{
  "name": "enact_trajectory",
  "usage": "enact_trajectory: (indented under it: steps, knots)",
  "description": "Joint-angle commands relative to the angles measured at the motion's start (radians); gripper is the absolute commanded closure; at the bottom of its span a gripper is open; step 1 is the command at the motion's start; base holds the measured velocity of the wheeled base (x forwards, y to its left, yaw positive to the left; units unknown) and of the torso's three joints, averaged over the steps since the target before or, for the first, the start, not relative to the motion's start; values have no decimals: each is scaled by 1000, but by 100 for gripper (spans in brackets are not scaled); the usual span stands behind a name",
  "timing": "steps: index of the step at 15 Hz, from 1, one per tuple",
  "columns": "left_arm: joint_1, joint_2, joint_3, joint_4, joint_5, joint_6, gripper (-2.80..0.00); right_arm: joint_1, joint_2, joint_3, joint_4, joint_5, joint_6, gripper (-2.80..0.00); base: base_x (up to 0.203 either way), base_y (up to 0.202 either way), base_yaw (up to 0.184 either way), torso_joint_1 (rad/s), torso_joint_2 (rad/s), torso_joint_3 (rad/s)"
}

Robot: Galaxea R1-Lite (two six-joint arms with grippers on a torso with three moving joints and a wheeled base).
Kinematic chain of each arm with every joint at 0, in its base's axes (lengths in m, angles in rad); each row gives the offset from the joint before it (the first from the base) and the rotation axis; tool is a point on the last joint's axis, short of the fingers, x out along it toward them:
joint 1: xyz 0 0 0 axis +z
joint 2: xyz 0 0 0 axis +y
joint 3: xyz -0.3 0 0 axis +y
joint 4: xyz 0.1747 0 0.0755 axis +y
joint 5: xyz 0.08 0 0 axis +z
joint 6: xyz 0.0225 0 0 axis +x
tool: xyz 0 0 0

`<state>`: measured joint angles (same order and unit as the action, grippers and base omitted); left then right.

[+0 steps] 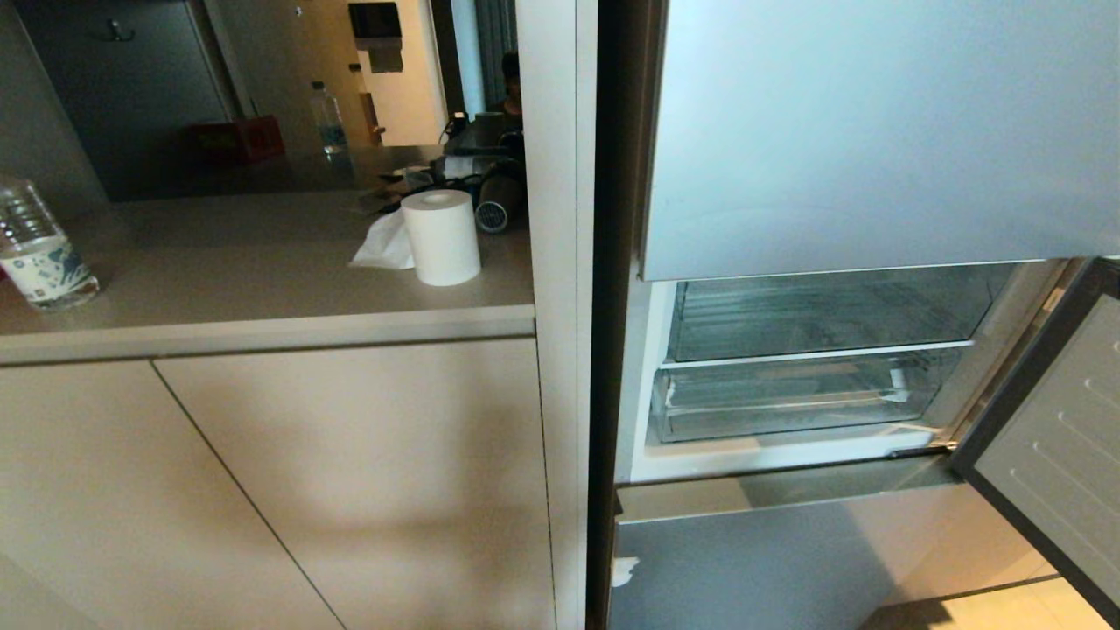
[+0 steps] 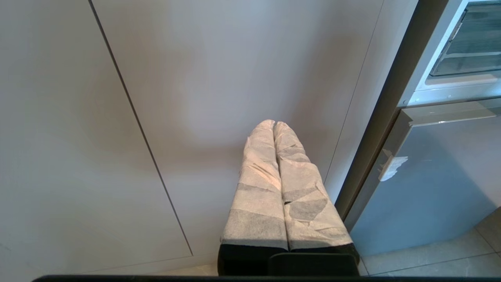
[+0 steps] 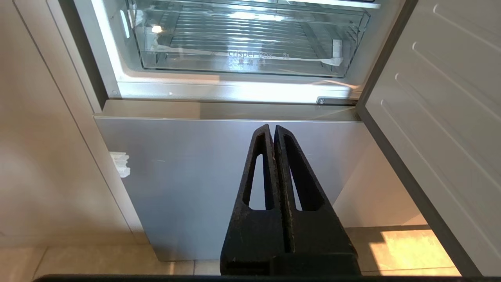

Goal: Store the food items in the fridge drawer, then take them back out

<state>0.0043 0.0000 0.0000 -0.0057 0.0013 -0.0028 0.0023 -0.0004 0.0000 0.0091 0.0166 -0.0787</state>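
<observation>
Fridge drawer [image 1: 801, 398] pushed in at the bottom of the open fridge compartment, clear and ribbed, under a glass shelf [image 1: 822, 350]; no contents discernible. Open fridge door [image 1: 1050, 455] swung out at the robot's right. Right gripper [image 3: 273, 129] low before the lower silver-blue door panel [image 3: 219, 176], jaws together, holding nothing. Left gripper [image 2: 274, 124] before the beige cabinet front [image 2: 176, 98], wrapped jaws together. Paper roll [image 1: 442, 236] and bottle [image 1: 39, 254] on the bench [image 1: 219, 280].

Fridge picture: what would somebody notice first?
The open fridge compartment on the right, lit inside, with its clear fridge drawer empty: no food shows. On the counter to the left stands a white paper roll, with a water bottle at the far left. Both grippers, left gripper and right gripper, hang shut, low down.
</observation>
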Motion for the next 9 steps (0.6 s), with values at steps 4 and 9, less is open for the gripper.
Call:
enact_trajectory:
  steps: [4,9]
  knots:
    - [2,2,0,0,0,0,0,1,0,0,0,3,-6,0,0,0,0,0,0,0]
    - [0,2,0,0,0,0,0,1,0,0,0,-1,-3,0,-145,0,2,1,3,1]
